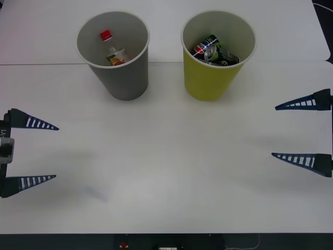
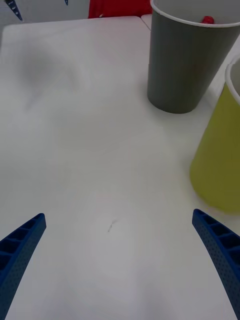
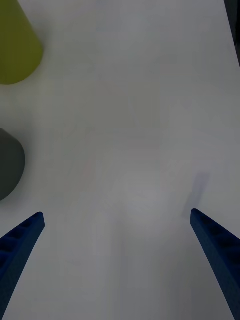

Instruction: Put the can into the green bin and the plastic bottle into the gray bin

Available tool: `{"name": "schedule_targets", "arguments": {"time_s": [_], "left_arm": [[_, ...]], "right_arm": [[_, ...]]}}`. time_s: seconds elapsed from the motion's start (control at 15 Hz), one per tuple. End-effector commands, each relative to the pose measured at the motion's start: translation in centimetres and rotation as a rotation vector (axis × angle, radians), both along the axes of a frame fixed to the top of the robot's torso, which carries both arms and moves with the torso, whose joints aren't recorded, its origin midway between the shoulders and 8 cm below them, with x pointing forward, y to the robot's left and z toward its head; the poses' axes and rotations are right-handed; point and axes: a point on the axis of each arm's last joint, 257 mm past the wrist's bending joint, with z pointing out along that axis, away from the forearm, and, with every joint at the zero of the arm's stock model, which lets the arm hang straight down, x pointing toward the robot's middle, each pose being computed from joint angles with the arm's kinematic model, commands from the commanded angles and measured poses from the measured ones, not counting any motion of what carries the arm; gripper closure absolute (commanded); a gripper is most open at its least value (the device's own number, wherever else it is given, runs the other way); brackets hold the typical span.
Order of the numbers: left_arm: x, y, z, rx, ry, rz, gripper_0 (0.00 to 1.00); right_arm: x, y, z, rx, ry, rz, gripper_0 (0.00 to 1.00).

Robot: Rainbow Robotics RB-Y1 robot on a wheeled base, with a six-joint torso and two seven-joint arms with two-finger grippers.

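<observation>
The gray bin [image 1: 120, 78] stands upright at the back left of the table, and the plastic bottle [image 1: 115, 53] with its red cap lies inside it. Beside it on the right stands the green bin [image 1: 210, 78], holding a can [image 1: 208, 48] on top of other dark cans. My left gripper [image 1: 56, 152] hovers open at the table's left edge, nothing between its fingers. At the right edge my right gripper [image 1: 273, 131] is open and empty too. The right wrist view shows the gray bin [image 2: 182, 65] and the green bin [image 2: 220, 150] ahead of its fingers.
The white table [image 1: 166, 172] is bare between the two grippers and the bins. A seam between two tabletops [image 1: 41, 64] runs behind the bins. The table's front edge [image 1: 166, 234] lies close below the grippers.
</observation>
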Motion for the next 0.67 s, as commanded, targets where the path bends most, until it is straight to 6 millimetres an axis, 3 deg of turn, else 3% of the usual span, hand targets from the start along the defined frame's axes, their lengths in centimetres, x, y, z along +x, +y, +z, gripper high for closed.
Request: {"name": "schedule_targets", "arguments": {"time_s": [0.07,0.67], "left_arm": [[0.0,0.0,0.0,0.000,0.000,0.000,0.00],[0.0,0.0,0.0,0.000,0.000,0.000,0.00]], "right_arm": [[-0.2,-1.3,-0.8,0.003,0.007,0.014,0.00],[-0.8,-2.4,-1.3,0.030,0.037,-0.016,0.00]]}}
